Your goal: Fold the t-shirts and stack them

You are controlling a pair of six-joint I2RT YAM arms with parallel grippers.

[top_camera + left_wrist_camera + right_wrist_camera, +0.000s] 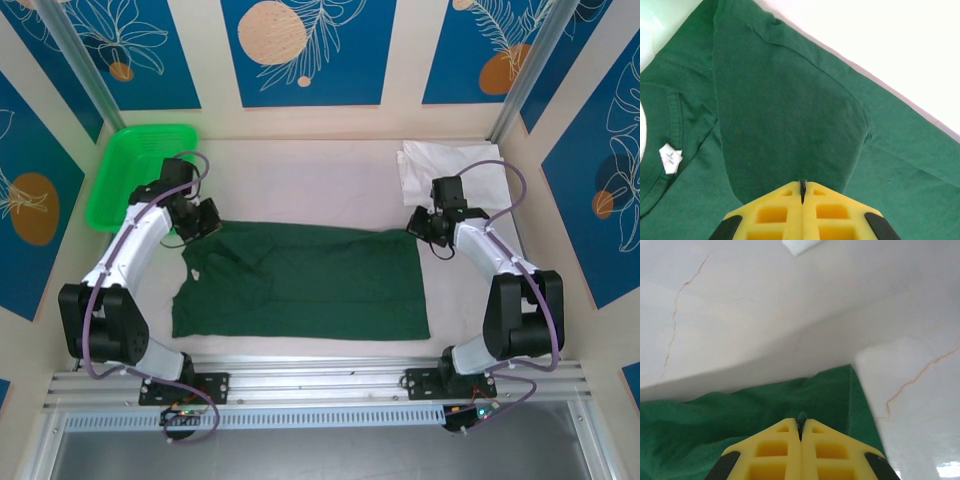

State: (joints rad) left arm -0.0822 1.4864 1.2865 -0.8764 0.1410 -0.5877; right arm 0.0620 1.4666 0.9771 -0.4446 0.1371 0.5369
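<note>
Pinching the dark green t-shirt [300, 285] by its upper corners, left gripper [203, 222] and right gripper [424, 226] both clamped shut, cloth spread mid-frame, white t-shirt [440, 165] upper right, green basket [130, 165] upper left.

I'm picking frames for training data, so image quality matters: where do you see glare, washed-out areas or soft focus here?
Top external: even light, soft shadows, walls splayed by the wide lens. Left wrist: dark green t-shirt sharp, table washed out to white, yellow fingers slightly soft. Right wrist: glare patch on the table, white t-shirt at the top blurred.
</note>
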